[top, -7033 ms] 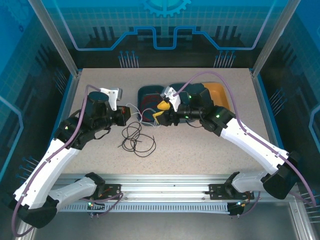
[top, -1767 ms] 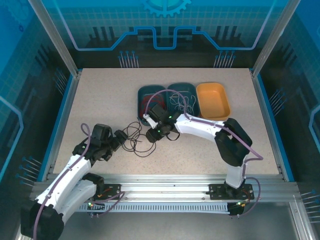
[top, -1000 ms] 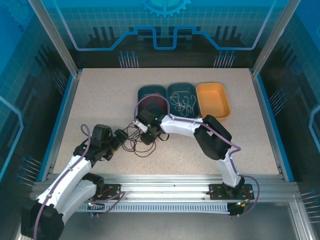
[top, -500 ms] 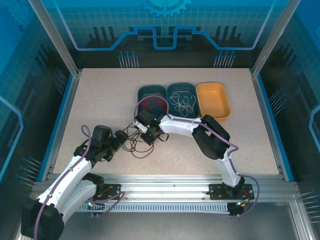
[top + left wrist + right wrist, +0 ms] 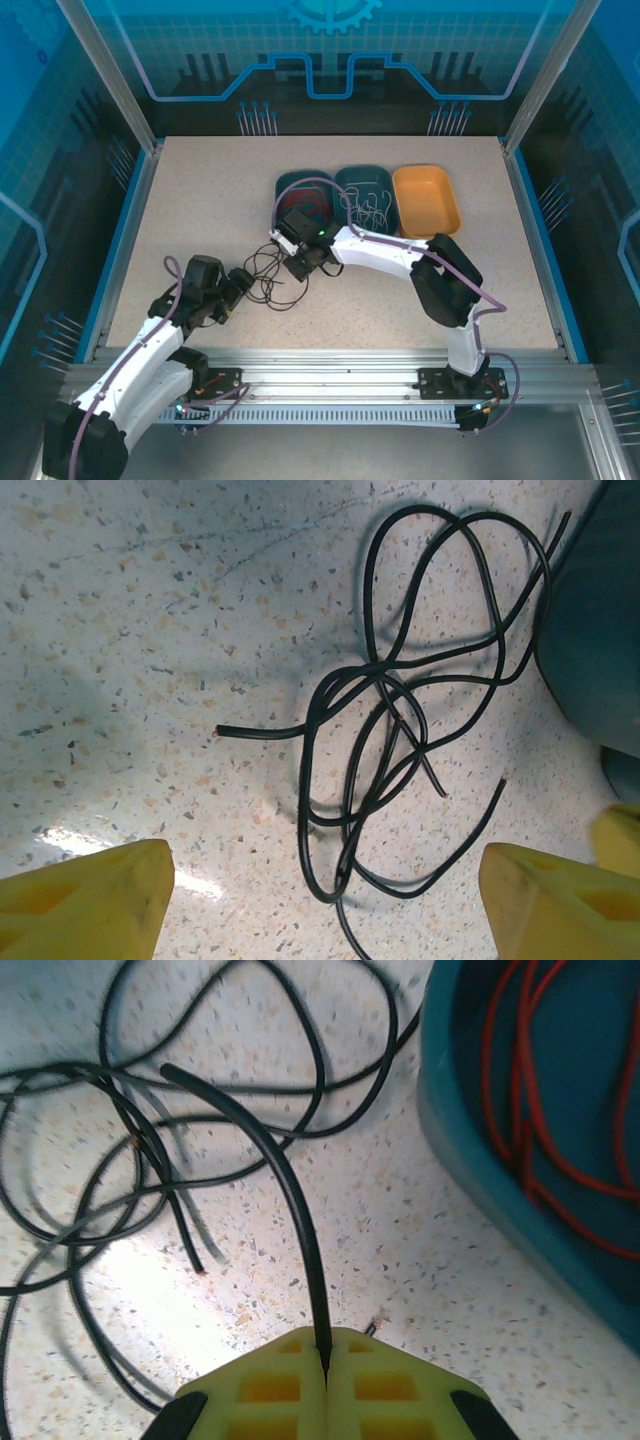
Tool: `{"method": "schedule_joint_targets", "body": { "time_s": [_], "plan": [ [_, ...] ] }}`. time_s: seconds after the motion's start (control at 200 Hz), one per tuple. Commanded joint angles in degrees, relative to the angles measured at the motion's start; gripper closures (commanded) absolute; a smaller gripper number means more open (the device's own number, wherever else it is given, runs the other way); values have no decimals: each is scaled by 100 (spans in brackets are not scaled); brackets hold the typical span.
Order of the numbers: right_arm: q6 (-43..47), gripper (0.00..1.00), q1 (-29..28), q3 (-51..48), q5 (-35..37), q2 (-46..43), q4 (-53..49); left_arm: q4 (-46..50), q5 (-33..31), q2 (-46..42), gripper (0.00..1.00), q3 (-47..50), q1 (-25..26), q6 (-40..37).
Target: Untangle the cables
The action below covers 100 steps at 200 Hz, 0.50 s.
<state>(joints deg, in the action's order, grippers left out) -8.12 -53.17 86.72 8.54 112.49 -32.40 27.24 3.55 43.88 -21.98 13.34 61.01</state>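
Pinching 1 black strand (image 5: 296,1203), our right gripper (image 5: 325,1360) has its jaws closed tight on it. The strand rises straight out of the shut pads, then arches forward and to the left to a free end above the black tangle (image 5: 372,676) on the table (image 5: 120,630). A teal tray (image 5: 470,1165) sits just to this gripper's right, with a red cable (image 5: 530,1110) lying inside it. Seen from above, white cables (image 5: 365,205) lie in the next tray along, so we judge those 2 colours sorted and the black pile the job in hand. Our left gripper (image 5: 320,908) hovers with its jaws wide and grips nothing. The tangle lies just ahead of it, with the nearest loop reaching in between its 2 fingers. We count several loose black ends there, so we take it for at least 2 cables, crossed over each other near the middle of the pile. From above, the 2 grippers face each other across the pile, right gripper (image 5: 300,262) on its far side and left gripper (image 5: 240,282) on its near side. The step, as we read it, is drawing 1 black strand free. Next, the left jaws should close on a different loop and pin it. The right should then pull slowly away, stopping if the crossing cinches.
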Motion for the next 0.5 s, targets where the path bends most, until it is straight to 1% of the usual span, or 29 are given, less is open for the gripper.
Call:
{"method": "schedule_joint_targets", "body": {
  "time_s": [0.0, 0.215, 0.495],
  "plan": [
    [-44, 100, -144, -79, 215, -433, 39, -257, 218, 22, 24, 144, -42, 101],
    [29, 100, -227, -80, 254, -909, 101, -670, 355, 359, 35, 176, -42, 148],
    [100, 100, -342, -151, 275, -1505, 284, -1199, 557, 1000, 48, 93, -34, 114]
  ]
}}
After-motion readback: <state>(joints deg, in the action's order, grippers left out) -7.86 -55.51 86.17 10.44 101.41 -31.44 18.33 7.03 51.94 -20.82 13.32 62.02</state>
